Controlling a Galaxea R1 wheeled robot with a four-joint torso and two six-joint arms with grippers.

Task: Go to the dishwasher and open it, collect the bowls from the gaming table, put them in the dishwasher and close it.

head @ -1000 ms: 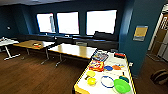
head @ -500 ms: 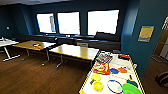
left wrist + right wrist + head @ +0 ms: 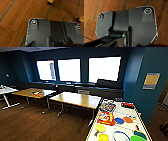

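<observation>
The long white-topped gaming table runs along the lower right of the head view, close in front of me. At its near end lie the lime green bowl and the smaller yellow bowl, both cut by the picture's edge. A yellow paddle and a thin blue ring lie beside them. The dishwasher is out of view. Both wrist views look down past my dark plates onto brown wooden floor; the state of either gripper cannot be made out.
Two light-brown wooden tables stand mid-room before three bright windows. A white table is at the far left. Blue and orange discs, a red-orange pack and other items cover the gaming table. A blue wall closes the right.
The whole head view has shifted: the camera has moved closer to the white-topped table, which now sits larger and lower in the picture. Nothing on it has moved.
</observation>
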